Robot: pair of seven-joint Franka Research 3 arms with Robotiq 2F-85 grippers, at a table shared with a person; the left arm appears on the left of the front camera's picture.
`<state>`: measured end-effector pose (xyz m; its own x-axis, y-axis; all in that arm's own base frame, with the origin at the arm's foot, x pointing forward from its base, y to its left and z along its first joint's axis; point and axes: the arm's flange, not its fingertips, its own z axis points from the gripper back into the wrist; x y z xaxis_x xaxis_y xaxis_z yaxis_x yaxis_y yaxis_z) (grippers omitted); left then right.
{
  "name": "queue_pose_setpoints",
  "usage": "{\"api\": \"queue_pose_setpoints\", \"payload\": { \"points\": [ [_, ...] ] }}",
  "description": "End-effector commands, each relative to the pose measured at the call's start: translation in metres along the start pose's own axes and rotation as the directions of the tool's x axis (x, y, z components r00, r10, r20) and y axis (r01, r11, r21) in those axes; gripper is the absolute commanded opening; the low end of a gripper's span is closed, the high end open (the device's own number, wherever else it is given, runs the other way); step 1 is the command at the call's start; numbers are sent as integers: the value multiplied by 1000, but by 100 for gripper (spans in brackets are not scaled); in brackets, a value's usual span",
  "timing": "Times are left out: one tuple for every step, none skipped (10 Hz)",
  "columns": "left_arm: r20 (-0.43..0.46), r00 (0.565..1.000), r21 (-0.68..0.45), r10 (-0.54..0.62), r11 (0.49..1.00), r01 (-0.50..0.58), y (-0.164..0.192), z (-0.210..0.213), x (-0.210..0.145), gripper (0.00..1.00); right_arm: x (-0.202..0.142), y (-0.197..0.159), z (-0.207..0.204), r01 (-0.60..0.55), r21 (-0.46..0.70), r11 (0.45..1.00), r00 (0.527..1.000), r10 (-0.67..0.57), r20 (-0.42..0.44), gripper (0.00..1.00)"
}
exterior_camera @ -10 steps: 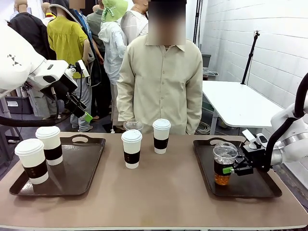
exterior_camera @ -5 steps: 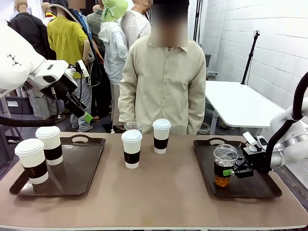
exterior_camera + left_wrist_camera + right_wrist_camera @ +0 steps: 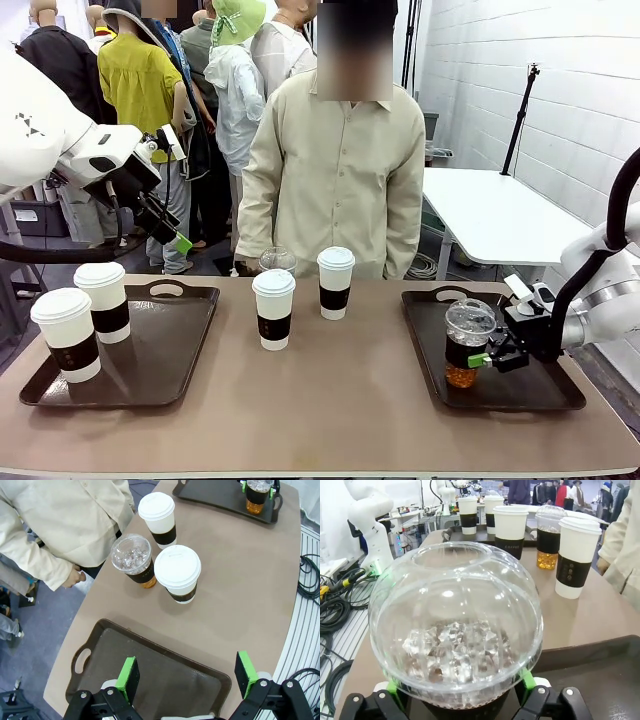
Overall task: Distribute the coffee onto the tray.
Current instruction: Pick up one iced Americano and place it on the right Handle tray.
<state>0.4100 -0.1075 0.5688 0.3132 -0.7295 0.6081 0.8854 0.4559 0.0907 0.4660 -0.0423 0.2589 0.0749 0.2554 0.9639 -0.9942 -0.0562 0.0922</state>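
dome cup (image 3: 467, 345): upright on right tray (image 3: 545, 388), left half, amber drink with ice
right gripper (image 3: 478, 358): fingers either side of dome cup at sleeve height; let go
second dome cup (image 3: 132, 560): bare table (image 3: 340, 410), far edge, just beside front white cup (image 3: 273, 308)
back white cup (image 3: 335, 282): mid-table, between trays
left tray (image 3: 165, 365): holds near tray cup (image 3: 67, 333) and far tray cup (image 3: 102, 300), both upright
left gripper (image 3: 187, 672): jaws wide, empty, above left tray
person (image 3: 335, 170): standing at far side
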Motion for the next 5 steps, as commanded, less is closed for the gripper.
{"api": "queue_pose_setpoints", "payload": {
  "points": [
    [6, 1000, -8, 2, 1000, -2, 1, 0, -1, 100, 1, 0, 7, 39, 15, 999, 999, -39, -8, 100],
    [6, 1000, -8, 2, 1000, -2, 1, 0, -1, 100, 0, 2, 11, 62, 13, 998, 998, -61, -8, 100],
    [6, 1000, -8, 2, 1000, -2, 1, 0, -1, 100, -2, 4, 16, 83, 1, 997, 996, -83, -14, 100],
    [6, 1000, -8, 2, 1000, -2, 1, 0, -1, 100, -4, 6, 21, 96, -16, 995, 995, -96, -19, 100],
    [6, 1000, -8, 2, 1000, -2, 1, 0, -1, 100, -4, 7, 27, 109, -22, 994, 994, -109, -21, 100]
  ]
}}
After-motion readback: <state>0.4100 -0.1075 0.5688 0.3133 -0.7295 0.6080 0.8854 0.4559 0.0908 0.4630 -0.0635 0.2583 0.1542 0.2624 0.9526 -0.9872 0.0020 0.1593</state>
